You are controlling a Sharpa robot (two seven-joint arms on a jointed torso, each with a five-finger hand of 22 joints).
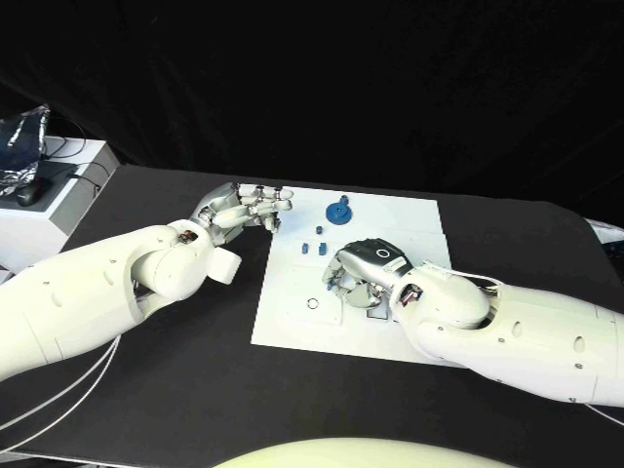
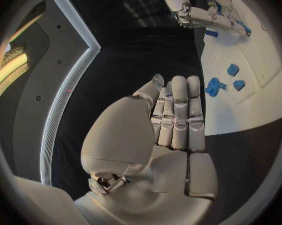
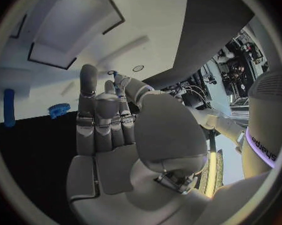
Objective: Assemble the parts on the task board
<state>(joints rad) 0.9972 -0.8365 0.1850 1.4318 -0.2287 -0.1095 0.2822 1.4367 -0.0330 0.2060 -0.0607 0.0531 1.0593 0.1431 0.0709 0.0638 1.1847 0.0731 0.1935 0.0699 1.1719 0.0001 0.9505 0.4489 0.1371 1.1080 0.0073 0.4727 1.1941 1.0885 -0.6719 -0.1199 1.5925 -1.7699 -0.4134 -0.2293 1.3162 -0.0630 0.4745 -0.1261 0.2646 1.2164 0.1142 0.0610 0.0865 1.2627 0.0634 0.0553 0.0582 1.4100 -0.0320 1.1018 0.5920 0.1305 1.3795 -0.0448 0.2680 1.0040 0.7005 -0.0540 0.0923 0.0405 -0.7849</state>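
In the head view the left hand [image 1: 242, 207] lies at the far left corner of the task board [image 1: 410, 219], fingers reaching onto the white plate's edge with nothing in them. The right hand [image 1: 369, 268] is bent down over the middle of the board, its fingertips showing at its left side, closed on a small blue part. A round blue toothed part [image 1: 339, 212] sits on the board between the two hands, near the far edge, with two small blue parts [image 1: 312, 240] just beside the right hand. Left of the table stands a white box [image 1: 31, 219] with a crumpled foil bag [image 1: 10, 141] on top; no writing can be read. In the left wrist view the left hand [image 2: 175, 120] is released: fingers [image 2: 178, 105] straight and side by side, thumb alongside, gripping nothing, hovering over black table [image 2: 134, 60] just beside the board [image 2: 260, 100]. Three blue parts [image 2: 233, 70] lie on the board near the fingertips, and the right hand [image 2: 203, 10] shows farther off with blue among its fingers. In the right wrist view the right hand [image 3: 109, 130] has its fingers mostly straight with the thumb folded across toward them; a speck of blue shows at the fingertips [image 3: 113, 75], the small part pinched there. Beyond lie the toothed part [image 3: 59, 109] and a long blue part [image 3: 8, 107].
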